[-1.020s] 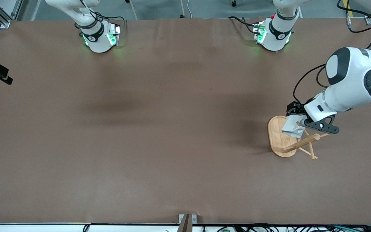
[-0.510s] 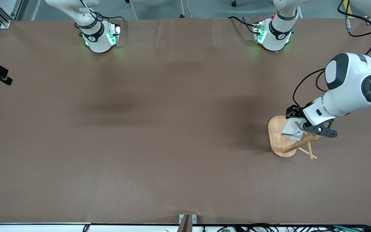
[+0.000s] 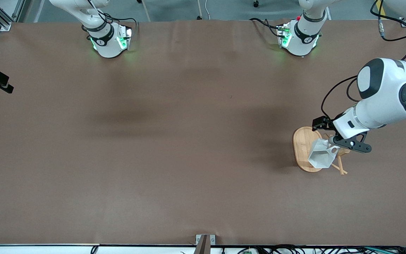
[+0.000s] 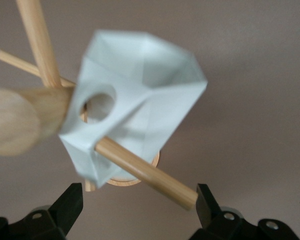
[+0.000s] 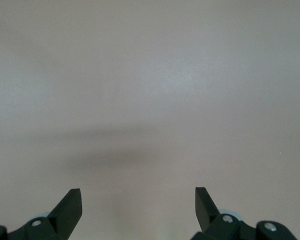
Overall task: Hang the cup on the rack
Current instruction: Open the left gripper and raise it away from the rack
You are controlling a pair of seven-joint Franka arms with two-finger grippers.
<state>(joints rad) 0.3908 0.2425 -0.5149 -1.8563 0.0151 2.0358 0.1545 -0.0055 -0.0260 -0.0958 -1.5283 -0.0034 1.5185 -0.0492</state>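
Observation:
The white faceted cup (image 3: 321, 158) hangs tilted on the bamboo rack (image 3: 301, 141), its mouth turned toward the front camera. In the left wrist view the cup (image 4: 140, 95) rests against a thin peg (image 4: 150, 175) next to the round post (image 4: 20, 120). The handle's hole shows, but I cannot tell whether the peg passes through it. My left gripper (image 3: 331, 135) is over the rack, open and empty (image 4: 140, 207), its fingers apart from the cup. My right gripper (image 5: 138, 207) is open and empty over bare table, and its fingers show at the far left edge of the front view.
The rack stands toward the left arm's end of the table, its oval base (image 4: 122, 181) partly under the cup. The brown table (image 3: 174, 141) holds nothing else. Both arm bases stand along the edge farthest from the front camera.
The left gripper has let go of the cup. The cup has dropped and swung toward the front camera onto the rack's pegs. The right arm has not moved.

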